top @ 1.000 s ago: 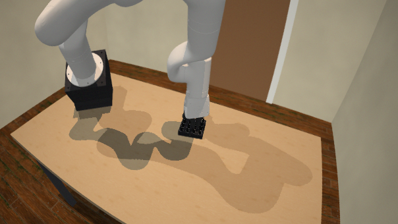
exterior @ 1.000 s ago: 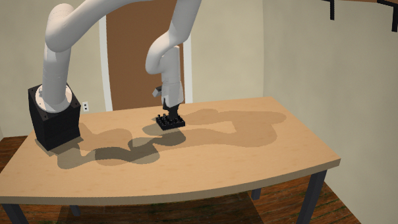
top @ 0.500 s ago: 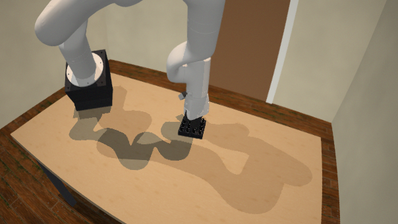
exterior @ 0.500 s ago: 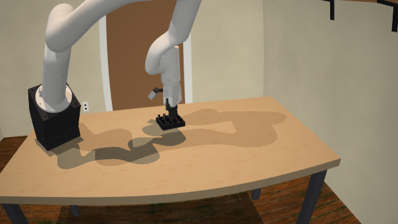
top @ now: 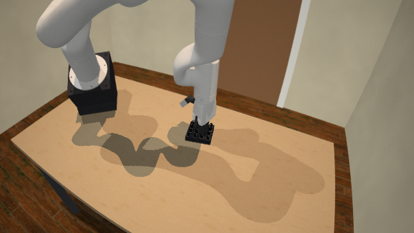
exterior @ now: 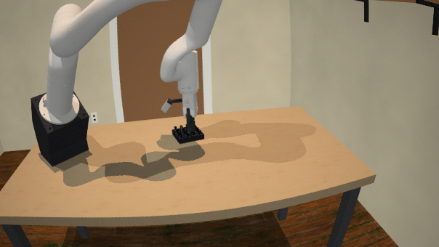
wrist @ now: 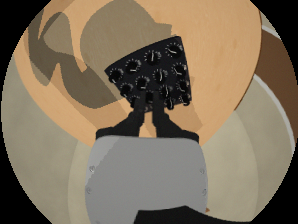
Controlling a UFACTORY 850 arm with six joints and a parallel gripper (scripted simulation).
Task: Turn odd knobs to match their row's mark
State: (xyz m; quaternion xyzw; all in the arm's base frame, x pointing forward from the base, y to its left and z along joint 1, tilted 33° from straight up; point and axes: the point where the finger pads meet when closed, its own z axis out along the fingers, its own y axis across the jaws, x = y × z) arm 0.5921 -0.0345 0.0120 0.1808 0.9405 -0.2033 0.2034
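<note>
The black knob box [top: 197,138] [exterior: 182,139] [wrist: 158,64] stands on its feet on the wooden table [top: 205,192] [exterior: 236,174], toward the back middle. Its small black knobs show in rows; the marks and white lines are too small to read. My gripper [top: 202,125] [exterior: 190,126] [wrist: 149,97] points straight down onto the box. Its two dark fingers are closed around one knob in the second row in from the box edge nearest the wrist camera. I cannot tell which knob that is.
The arm's black base block [top: 92,94] [exterior: 59,139] stands at the table's left rear corner. A brown door [top: 260,48] [exterior: 152,54] and walls lie behind the table. The arm's shadows fall across the table top.
</note>
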